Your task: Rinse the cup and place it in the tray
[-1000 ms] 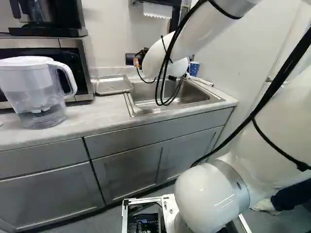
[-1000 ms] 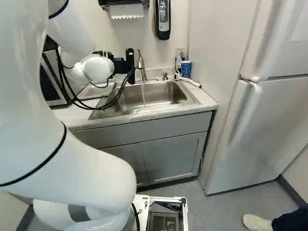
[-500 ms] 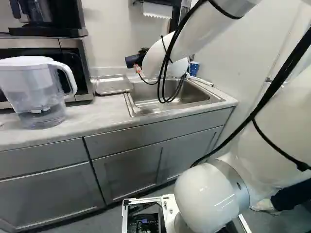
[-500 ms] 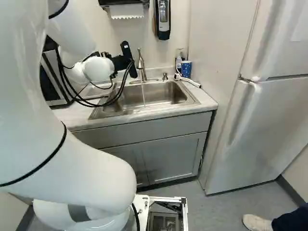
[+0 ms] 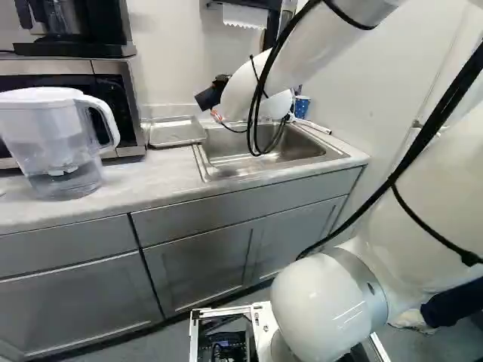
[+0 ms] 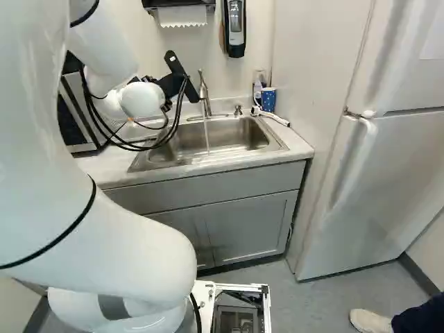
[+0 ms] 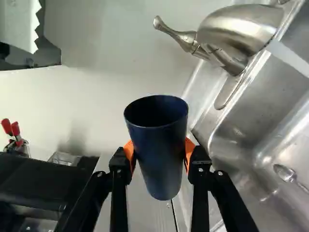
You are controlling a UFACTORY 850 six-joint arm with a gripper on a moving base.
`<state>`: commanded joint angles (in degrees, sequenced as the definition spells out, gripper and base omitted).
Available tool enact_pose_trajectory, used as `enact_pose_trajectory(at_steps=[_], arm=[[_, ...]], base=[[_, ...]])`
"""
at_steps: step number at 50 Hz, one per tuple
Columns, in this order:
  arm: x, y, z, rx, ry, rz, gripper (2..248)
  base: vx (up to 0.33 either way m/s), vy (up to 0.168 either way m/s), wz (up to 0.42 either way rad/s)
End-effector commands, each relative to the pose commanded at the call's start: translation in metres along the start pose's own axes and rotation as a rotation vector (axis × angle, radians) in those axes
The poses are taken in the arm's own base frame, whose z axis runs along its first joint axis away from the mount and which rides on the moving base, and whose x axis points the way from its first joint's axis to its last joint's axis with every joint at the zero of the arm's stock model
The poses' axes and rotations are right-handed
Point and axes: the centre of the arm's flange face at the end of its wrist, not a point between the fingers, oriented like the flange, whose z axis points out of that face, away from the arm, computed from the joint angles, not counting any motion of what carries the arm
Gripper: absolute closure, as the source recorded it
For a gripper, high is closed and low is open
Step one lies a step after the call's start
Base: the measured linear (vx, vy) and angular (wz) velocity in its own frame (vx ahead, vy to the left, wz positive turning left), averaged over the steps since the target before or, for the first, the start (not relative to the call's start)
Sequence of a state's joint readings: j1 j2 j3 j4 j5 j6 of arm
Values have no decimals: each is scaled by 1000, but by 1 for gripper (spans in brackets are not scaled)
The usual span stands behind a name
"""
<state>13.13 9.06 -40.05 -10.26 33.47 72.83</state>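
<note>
The tool (image 7: 160,153) is parted only as far as the dark blue, tapered cup (image 7: 157,145) allows, its two orange pads pressed against opposite sides of the wall, so the cup is properly gripped, with its mouth left free for water to get in and run out. In the left base view the cup hangs up in the air at the end of the white arm (image 5: 258,84), leaning well over with its base end lower; it is near the brushed-metal faucet (image 6: 203,94), yet apart from it. A thin stream of water (image 6: 207,135) falls straight into the stainless steel sink (image 6: 275,136), missing the cup. Whether the cup is wet inside cannot be told; my guess is that the wrist is at the turn between rinsing and setting down. The shallow metal tray (image 5: 177,133) sits on the pale tabletop (image 5: 132,181) between sink and microwave (image 5: 113,68), handy for a short carry and for catching drips. Next, the cup wants levelling to suit the tray, then lowering gently; letting go while it leans could tip it. The blue spotted cup (image 6: 268,99) on the counter by the sink's far corner should be left alone.
</note>
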Motion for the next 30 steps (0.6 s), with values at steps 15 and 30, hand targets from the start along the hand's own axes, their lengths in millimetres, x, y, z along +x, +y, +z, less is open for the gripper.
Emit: enact_pose_trajectory(at_steps=[15, 30], arm=[[0, 0, 0, 0, 0, -158, 131], [0, 0, 0, 0, 0, -315, 131]], base=[[0, 0, 0], [0, 0, 0]])
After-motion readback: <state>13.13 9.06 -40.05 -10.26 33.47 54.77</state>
